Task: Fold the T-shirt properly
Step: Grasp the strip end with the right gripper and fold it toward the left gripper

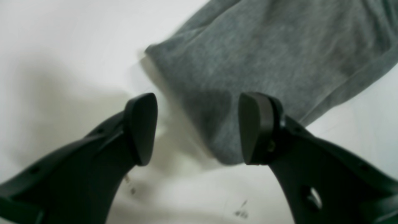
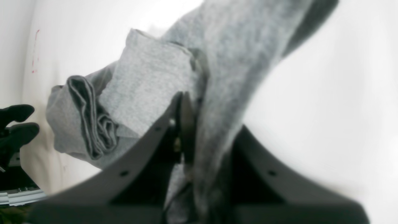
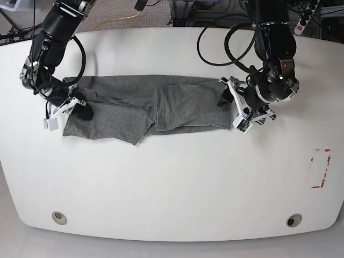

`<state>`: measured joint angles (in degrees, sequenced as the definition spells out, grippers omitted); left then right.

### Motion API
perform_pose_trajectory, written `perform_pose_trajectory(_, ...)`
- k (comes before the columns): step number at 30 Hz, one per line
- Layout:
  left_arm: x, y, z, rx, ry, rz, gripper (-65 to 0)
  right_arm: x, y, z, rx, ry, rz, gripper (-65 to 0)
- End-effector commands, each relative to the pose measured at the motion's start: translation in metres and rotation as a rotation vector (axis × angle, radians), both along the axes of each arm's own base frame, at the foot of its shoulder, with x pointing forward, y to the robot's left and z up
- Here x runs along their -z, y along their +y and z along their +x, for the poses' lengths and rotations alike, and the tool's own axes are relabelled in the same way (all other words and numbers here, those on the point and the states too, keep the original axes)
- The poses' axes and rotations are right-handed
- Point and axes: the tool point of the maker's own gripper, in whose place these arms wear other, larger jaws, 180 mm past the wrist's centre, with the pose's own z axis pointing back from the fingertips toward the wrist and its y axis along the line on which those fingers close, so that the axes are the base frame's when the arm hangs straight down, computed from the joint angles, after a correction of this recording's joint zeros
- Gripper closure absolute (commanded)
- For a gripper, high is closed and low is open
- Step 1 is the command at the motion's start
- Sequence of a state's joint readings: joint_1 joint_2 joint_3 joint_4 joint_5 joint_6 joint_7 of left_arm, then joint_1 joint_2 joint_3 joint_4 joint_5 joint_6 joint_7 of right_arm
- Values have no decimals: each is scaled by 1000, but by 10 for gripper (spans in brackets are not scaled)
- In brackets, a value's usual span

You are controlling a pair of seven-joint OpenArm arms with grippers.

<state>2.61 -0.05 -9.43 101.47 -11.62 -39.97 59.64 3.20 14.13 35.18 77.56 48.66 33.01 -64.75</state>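
1. T-shirt [image 3: 142,110]: heather-grey, lies flat as a long band across the upper middle of the white table [image 3: 172,183], partly folded. A doubled panel sits on the half toward the base view's right; a loose flap hangs down at the lower middle edge.
2. Right wrist view: T-shirt [image 2: 149,81] bunched, hem rolled into a thick layered fold at the left, cloth rising up and away to the top of the picture.
3. Right pincer [image 2: 194,124]: closed narrow, jaws clamped on a ridge of T-shirt fabric that runs between them. In the base view it [image 3: 80,107] sits at the shirt's end on that view's left, on the cloth.
4. Left wrist view: T-shirt [image 1: 273,56] end corner with its hemmed edge lies on the table [image 1: 62,62], blurred.
5. Left pincer [image 1: 197,129]: jaws stand wide apart, nothing between them. The shirt's corner lies below the gap; one pad [image 1: 255,127] overlaps the cloth's edge in view, contact cannot be told.
6. Base view: left pincer [image 3: 232,105] is at the shirt's end on that view's right, just at the cloth's edge.
7. Table further out: red rectangular mark [image 3: 321,168] near the edge on the base view's right, two round holes [image 3: 59,217] near the front edge, well apart from the shirt.
8. Cables [image 3: 215,37] loop behind the left arm at the table's far side.
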Motion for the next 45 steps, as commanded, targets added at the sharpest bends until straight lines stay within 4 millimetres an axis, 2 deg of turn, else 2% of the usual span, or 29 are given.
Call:
perform_pose_trajectory(1,-2,-7,14,-2,-26,-49,-307,-19,-6,12,5,-70,-8,0)
perform_pose_trajectory(2,3,-10,14,-4,-12,-64,-254,-19,-6,12,5,-70,-8,0)
perform_pose_trajectory(4,18,-12,14,-9,29,-89,-107,-19,-5,12,3,-69,-9,0)
perform_pose_trajectory(5,23,-13,15,-11,42,-100,-56,-19,-5,12,3,-69,-9,0)
perform_pose_trajectory(6,26,-13,16,-12,49,-104,-43,-19,-5,12,1,-71,-10,0)
perform_pose_trajectory(8,35,-12,17,-16,78,-112,-53,-23,-2,13,-11,-82,-21,0)
perform_pose_trajectory(11,44,-13,15,-21,98,-130,-57,-35,15,14,-83,-116,-68,0)
perform_pose_trajectory(16,46,-14,14,-22,103,-135,-60,-71,44,19,-177,-227,-140,0)
perform_pose_trajectory(21,47,-4,14,-27,104,-114,-60,-91,66,23,-174,-271,-120,0)
perform_pose_trajectory(25,48,-2,14,-28,107,-109,-61,-108,103,21,-263,-328,-123,0)
perform_pose_trajectory(30,64,-1,7,-34,160,-117,-61,-130,142,16,-342,-404,-106,0)
perform_pose_trajectory(33,65,5,10,-39,163,-107,-61,-132,165,12,-385,-416,-72,0)
perform_pose_trajectory(38,64,6,11,-39,162,-107,-61,-130,191,8,-441,-413,-31,0)
perform_pose_trajectory(42,63,6,11,-39,160,-108,-61,-120,215,5,-480,-382,27,0)
perform_pose_trajectory(45,63,4,12,-38,158,-113,-61,-114,228,9,-491,-361,75,0)
